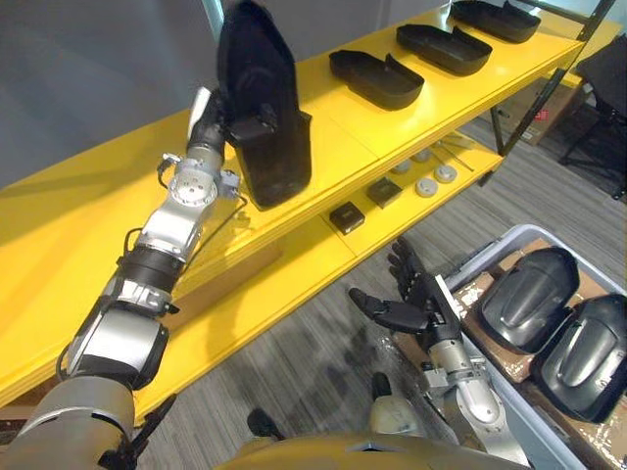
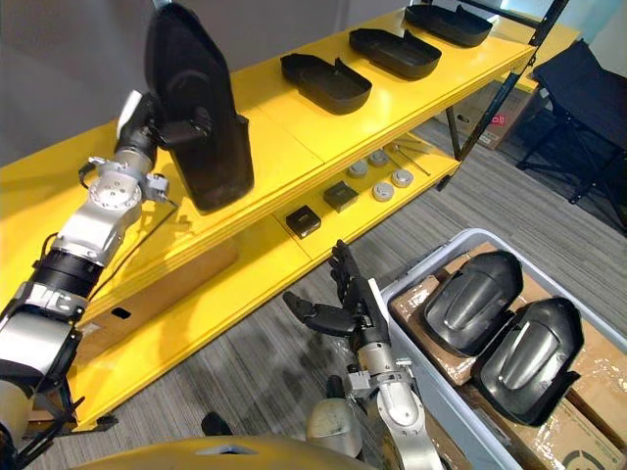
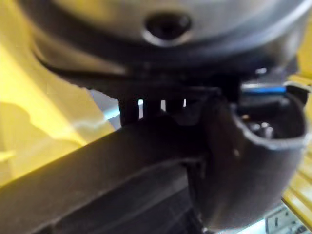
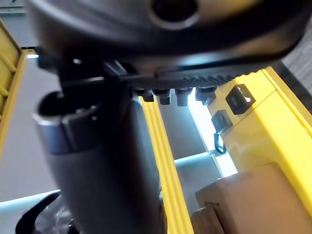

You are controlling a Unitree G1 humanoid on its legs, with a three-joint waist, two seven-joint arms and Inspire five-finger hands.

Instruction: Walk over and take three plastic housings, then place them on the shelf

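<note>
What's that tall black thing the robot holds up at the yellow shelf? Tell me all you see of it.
It is a black plastic housing, a smooth dark shell, rounded and narrowing toward its top. It stands upright on end, its lower end on or just above the top board of the yellow shelf. The left hand grips its side edge; nothing else touches it.

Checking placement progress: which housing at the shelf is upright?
The housing in the left hand, standing on end; the other three housings lie flat farther along the shelf.
</note>
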